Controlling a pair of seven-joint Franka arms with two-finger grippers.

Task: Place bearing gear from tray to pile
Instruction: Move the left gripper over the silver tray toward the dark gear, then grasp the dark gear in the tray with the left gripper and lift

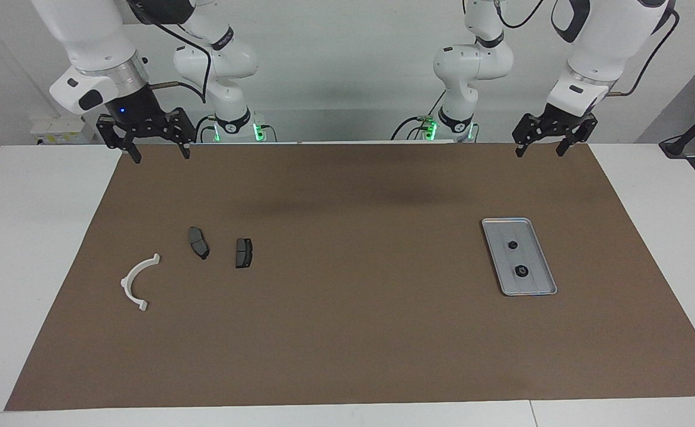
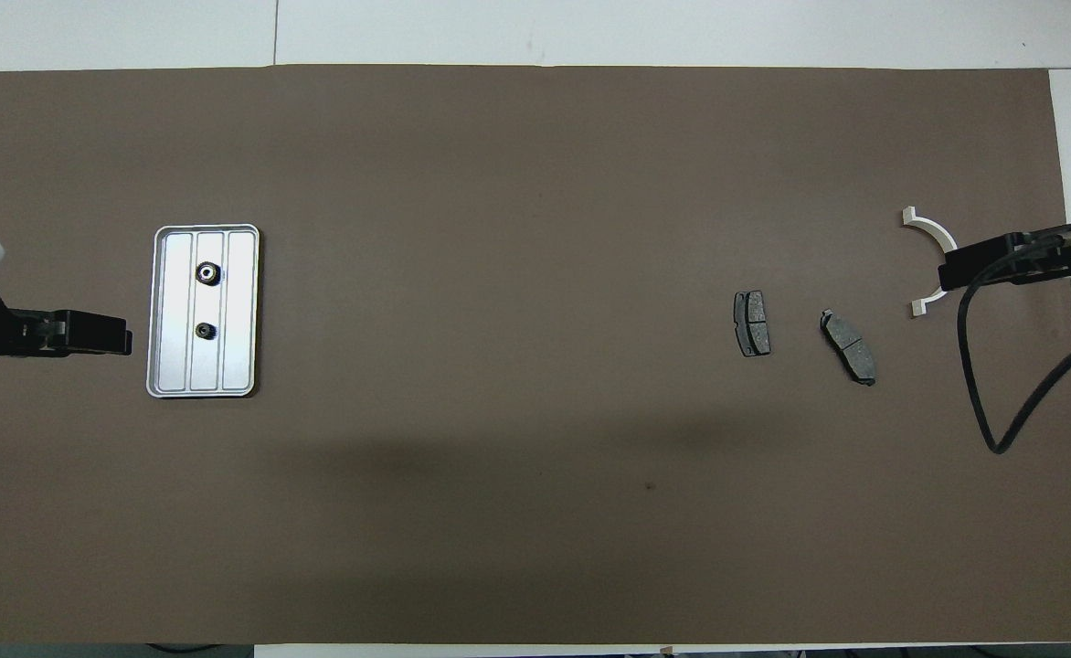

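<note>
the tray (image 1: 519,256) sits on the mat (image 1: 347,332) toward the left arm's end of the table, with two gears (image 1: 512,244) in it. the pile (image 1: 196,255) lies well apart, toward the right arm's end.

Right pincer (image 2: 947,272) hides middle of white bracket (image 2: 928,228) overhead; gear (image 1: 520,271) teeth too small.

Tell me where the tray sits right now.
The tray lies flat on the brown mat toward the left arm's end of the table, holding two small dark gears.
</note>
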